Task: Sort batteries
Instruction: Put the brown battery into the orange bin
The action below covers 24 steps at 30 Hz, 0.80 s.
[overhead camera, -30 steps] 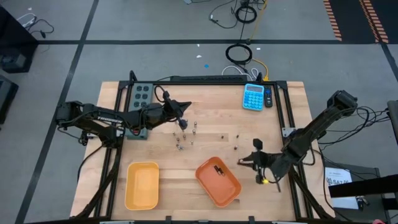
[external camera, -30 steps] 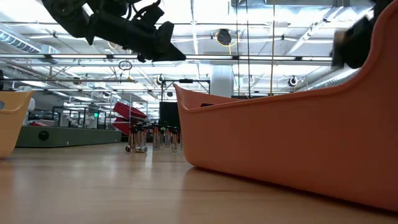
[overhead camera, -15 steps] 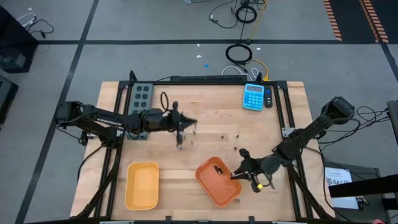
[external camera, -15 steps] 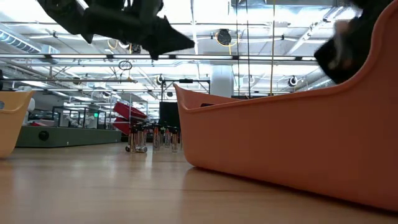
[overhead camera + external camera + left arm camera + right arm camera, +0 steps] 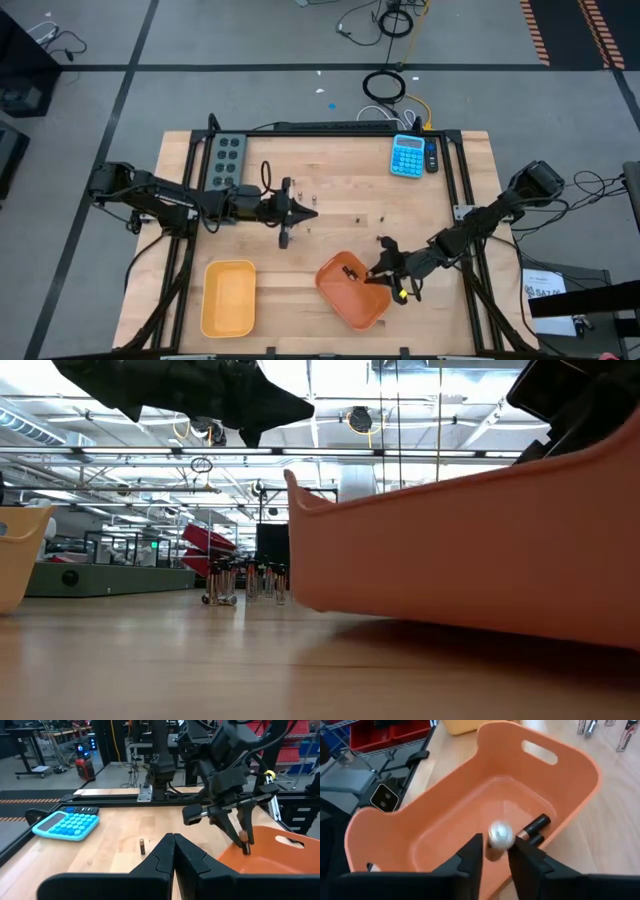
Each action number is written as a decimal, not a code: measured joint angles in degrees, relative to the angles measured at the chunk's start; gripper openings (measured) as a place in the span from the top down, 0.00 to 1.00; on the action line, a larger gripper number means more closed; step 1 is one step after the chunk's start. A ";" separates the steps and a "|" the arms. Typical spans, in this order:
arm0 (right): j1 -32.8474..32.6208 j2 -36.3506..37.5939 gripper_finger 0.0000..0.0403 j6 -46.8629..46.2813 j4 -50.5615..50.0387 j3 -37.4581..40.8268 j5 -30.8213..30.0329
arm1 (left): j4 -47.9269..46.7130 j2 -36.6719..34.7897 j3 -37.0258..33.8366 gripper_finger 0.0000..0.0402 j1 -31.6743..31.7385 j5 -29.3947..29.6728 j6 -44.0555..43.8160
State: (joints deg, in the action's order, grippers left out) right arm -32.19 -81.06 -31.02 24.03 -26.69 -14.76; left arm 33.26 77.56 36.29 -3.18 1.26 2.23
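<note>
Over the right rim of the orange tray (image 5: pixel 345 300) my right gripper (image 5: pixel 376 277) hangs slanting down. Its fingers stand slightly apart around a battery (image 5: pixel 500 834), seen end on with its silvery end up; the left wrist view shows this battery (image 5: pixel 244 843) upright at the fingertips. Dark batteries (image 5: pixel 536 825) lie on the tray's floor. More batteries (image 5: pixel 245 582) stand on end mid-table, and single ones (image 5: pixel 380 216) lie farther right. Above the standing group, my left gripper (image 5: pixel 312 211) is shut and empty, pointing toward the table's right edge. My right gripper has the battery between its fingertips (image 5: pixel 476 845), upright above the tray's floor. A gap shows beside the battery, and I cannot tell whether either finger touches it.
A yellow tray (image 5: pixel 228 297) stands near the front edge, left of the orange one. A blue calculator (image 5: pixel 408 155) lies at the far right and a grey power strip (image 5: pixel 226 150) at the far left. Wood with a few single batteries lies between the two arms.
My right gripper has gone toward the table's left edge and down, from beside the orange tray to over its right rim. My left gripper has swung toward the near edge and turned level, pointing right. In the low view the orange tray has shifted a little.
</note>
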 joint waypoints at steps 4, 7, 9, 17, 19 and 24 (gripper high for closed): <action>-0.02 0.00 0.68 0.85 -2.10 -2.11 0.14 | 0.29 0.00 0.00 0.97 0.02 1.52 -0.39; -0.02 0.02 0.63 3.34 -6.57 -5.11 0.05 | 0.68 0.00 0.00 0.97 0.02 2.92 -2.36; -0.03 0.85 0.61 5.71 -11.50 -7.70 -0.84 | 0.66 0.00 0.00 0.97 0.02 3.87 -6.50; -0.45 9.83 0.63 7.15 -30.11 -9.43 -16.85 | -0.75 0.00 0.00 0.97 -5.63 8.02 -8.83; -0.39 11.42 0.63 5.81 -31.78 -7.72 -22.59 | -1.04 0.00 0.00 0.97 -7.76 11.71 -7.72; -0.39 12.05 0.61 3.32 -25.71 0.40 -30.76 | -1.30 1.29 0.00 0.97 -11.77 19.39 -5.33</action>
State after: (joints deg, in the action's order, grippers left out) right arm -32.58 -69.01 -27.71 -1.68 -26.28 -45.53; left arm 31.95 78.85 36.29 -14.95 20.64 -3.10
